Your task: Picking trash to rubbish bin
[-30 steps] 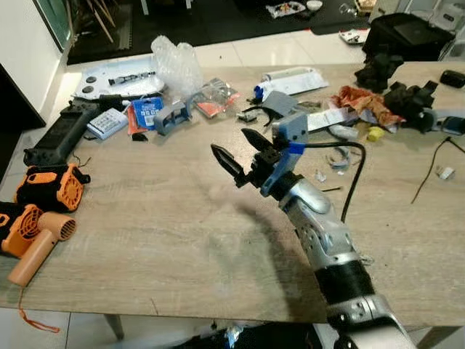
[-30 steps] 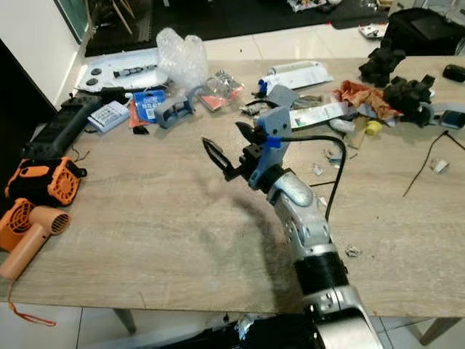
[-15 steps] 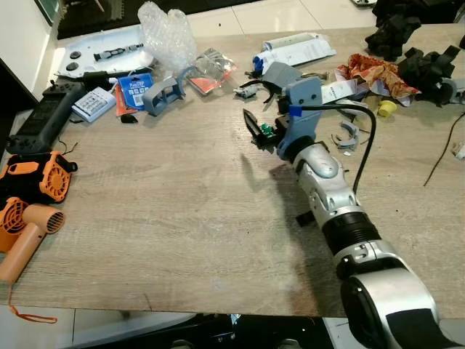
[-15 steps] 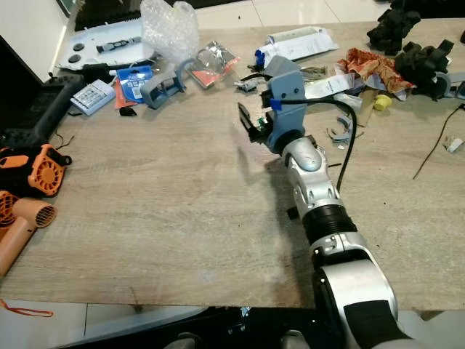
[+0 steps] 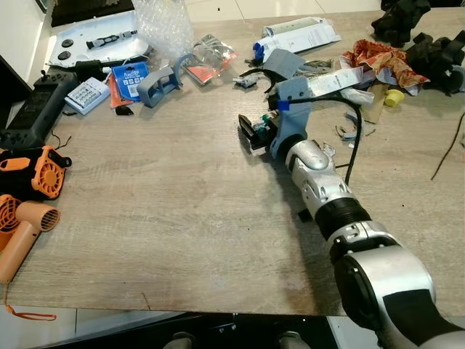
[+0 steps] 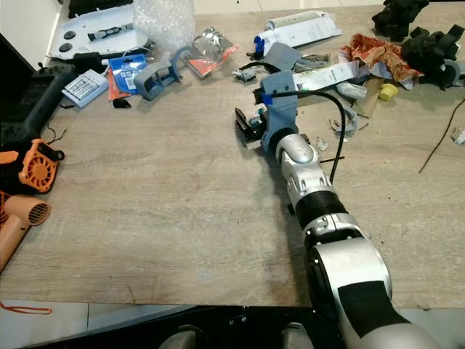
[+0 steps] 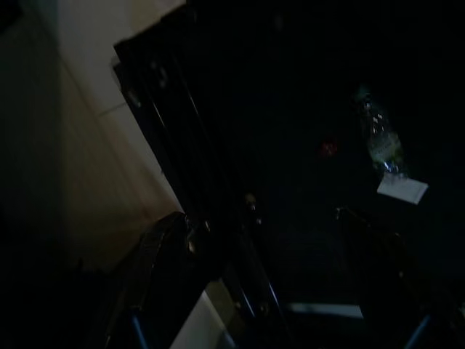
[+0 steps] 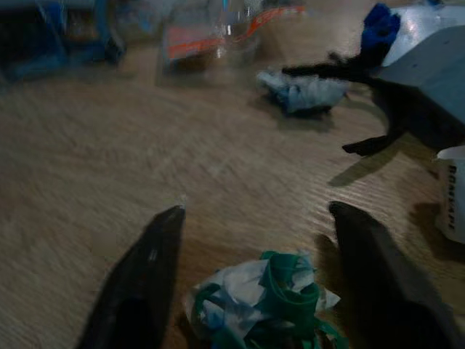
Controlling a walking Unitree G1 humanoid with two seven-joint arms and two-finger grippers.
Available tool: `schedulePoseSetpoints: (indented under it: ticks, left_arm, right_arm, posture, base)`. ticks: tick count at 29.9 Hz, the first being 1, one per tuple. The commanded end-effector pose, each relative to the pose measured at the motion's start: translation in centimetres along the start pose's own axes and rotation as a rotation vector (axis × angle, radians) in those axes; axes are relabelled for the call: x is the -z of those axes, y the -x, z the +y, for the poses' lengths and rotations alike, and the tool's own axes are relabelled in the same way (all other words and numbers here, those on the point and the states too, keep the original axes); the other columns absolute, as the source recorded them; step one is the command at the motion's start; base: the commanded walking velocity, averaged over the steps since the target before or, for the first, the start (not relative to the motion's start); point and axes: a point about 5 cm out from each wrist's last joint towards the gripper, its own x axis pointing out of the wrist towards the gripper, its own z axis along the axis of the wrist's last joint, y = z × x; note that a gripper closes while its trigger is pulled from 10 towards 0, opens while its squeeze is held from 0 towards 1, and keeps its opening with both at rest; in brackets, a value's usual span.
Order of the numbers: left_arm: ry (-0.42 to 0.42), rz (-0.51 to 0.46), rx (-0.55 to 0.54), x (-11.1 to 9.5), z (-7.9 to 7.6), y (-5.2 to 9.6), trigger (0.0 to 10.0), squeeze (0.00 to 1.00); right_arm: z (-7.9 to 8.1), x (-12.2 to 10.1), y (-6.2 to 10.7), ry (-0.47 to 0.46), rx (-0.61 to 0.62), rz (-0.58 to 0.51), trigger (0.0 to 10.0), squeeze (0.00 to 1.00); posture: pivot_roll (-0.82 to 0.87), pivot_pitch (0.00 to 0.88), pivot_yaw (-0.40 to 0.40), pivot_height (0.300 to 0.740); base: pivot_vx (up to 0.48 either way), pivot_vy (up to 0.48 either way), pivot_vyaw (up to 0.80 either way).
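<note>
An orange hair dryer [image 5: 22, 233] lies at the wooden table's [image 5: 160, 218] edge, beside an orange fan [image 5: 33, 171].

Looks like a home workroom or hobby space: a wooden counter [image 5: 160, 218] on a pale tiled floor [image 5: 218, 9], strewn with orange blowers [image 5: 33, 173], a hair dryer [image 5: 20, 234], bubble wrap [image 5: 163, 22], torn packets [image 5: 207, 62], cables [image 5: 447, 149] and black gear [image 5: 33, 120].

Cluttered wooden table [image 5: 167, 211] on pale tiled floor [image 5: 218, 9].
</note>
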Motion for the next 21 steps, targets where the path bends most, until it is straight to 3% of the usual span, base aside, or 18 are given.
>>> schedulePoseSetpoints:
  ticks: [1,4,10,18,21]
  left_arm:
    - [0.016,0.060,0.003,1.9,-0.6,0.8,10.0,0.00]
    - [0.030,0.031,0.009,0.9,-1.4,0.2,10.0,0.00]
    - [0.056,-0.001,0.007,-0.9,-2.2,-0.8,10.0,0.00]
    - [0.098,-0.020,0.008,-3.4,-3.8,-2.1,10.0,0.00]
    - [0.108,-0.015,0.013,-4.0,-4.2,-2.4,10.0,0.00]
  right_arm:
    - [-0.1,2.2,0.4,0.028,-0.001,0.144,0.0,0.00]
    - [-0.8,2.3,0.4,0.077,-0.007,0.243,0.0,0.00]
    - [-1.3,2.4,0.5,0.077,-0.009,0.293,0.0,0.00]
    - [-2.0,3.6,1.4,-0.061,0.005,0.297,0.0,0.00]
    - [-2.2,3.0,1.6,-0.177,-0.005,0.188,0.0,0.00]
  posture:
    - [0.09,0.532,0.115,0.740]
    - [0.07,0.508,0.103,0.740]
    - [0.05,0.446,0.076,0.740]
    - [0.00,0.350,0.058,0.740]
    - [-0.02,0.322,0.057,0.740]
  base:
    - [0.000,0.000,0.00]
    - [0.000,0.000,0.00]
    - [0.000,0.000,0.00]
    - [0.000,0.000,0.00]
    - [0.000,0.000,0.00]
